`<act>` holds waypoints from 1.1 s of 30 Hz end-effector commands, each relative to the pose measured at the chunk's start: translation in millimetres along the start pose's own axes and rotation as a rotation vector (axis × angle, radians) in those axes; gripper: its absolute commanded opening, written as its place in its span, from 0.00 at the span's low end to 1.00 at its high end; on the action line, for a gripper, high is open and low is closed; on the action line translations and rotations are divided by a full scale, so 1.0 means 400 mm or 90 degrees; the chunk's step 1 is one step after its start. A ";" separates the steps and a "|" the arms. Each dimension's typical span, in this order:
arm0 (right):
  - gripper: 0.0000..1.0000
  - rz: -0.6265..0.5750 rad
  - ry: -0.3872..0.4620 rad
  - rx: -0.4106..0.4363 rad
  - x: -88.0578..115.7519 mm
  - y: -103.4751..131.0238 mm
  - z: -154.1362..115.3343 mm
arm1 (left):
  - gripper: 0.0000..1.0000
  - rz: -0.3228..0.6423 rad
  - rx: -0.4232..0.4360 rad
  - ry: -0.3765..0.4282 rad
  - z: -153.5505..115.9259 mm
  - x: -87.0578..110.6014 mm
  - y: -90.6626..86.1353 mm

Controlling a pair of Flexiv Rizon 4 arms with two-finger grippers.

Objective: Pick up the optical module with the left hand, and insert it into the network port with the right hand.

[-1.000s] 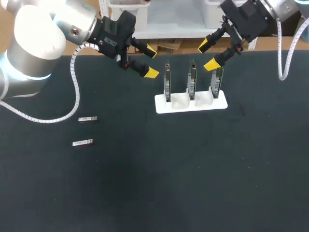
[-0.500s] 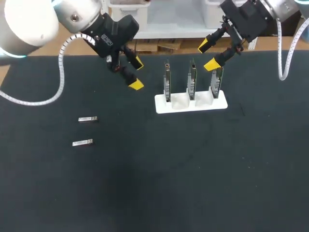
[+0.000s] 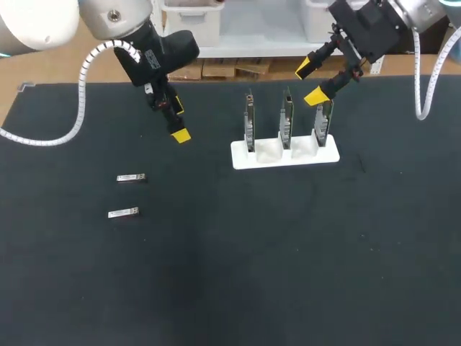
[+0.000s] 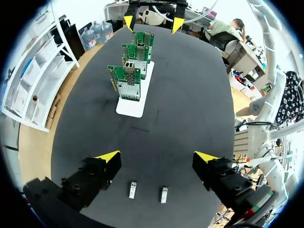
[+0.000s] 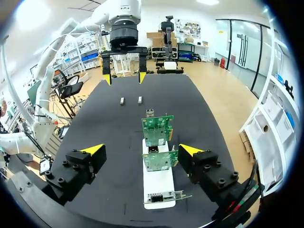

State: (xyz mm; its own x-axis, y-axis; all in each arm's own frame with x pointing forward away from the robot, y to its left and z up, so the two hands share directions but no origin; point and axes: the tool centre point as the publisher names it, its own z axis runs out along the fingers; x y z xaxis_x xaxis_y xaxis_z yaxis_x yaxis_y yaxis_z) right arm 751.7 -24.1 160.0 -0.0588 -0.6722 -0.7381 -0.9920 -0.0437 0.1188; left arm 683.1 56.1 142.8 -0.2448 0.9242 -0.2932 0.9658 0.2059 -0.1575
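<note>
Motion on the left: my left arm (image 3: 155, 54) is swinging away from the card stand (image 3: 284, 154) toward the counter's (image 3: 288, 259) left side. It is bringing the left jaws close to the far optical module (image 3: 131, 177) and the near optical module (image 3: 123, 213). Both are lying flat and untouched, well apart from the stand. I'm reading this as the approach for the pick, with the descent not yet begun. Left jaws are standing wide open, holding nothing. My right arm (image 3: 367, 29) is keeping still by the counter's far edge. Right jaws are gaping wide and empty, hovering over the rightmost network card (image 3: 322, 124).
</note>
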 end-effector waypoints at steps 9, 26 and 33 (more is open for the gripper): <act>1.00 0.000 0.000 0.003 0.000 0.006 0.000 | 1.00 0.000 -0.003 -0.003 0.001 0.006 -0.005; 1.00 0.000 0.000 0.003 0.000 0.006 0.000 | 1.00 0.050 -0.077 0.203 0.053 0.161 -0.055; 1.00 0.000 0.000 0.003 0.000 0.006 0.000 | 1.00 0.012 -0.061 0.248 0.067 0.249 -0.086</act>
State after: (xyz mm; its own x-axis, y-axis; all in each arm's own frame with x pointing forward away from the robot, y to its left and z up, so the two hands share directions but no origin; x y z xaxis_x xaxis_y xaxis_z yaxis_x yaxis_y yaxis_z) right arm 751.7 -24.2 160.0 -0.0588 -0.6722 -0.7380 -0.9920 -0.0436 0.1187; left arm 630.2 126.7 96.2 -0.1930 0.9775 0.0851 0.9777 0.1989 -0.0680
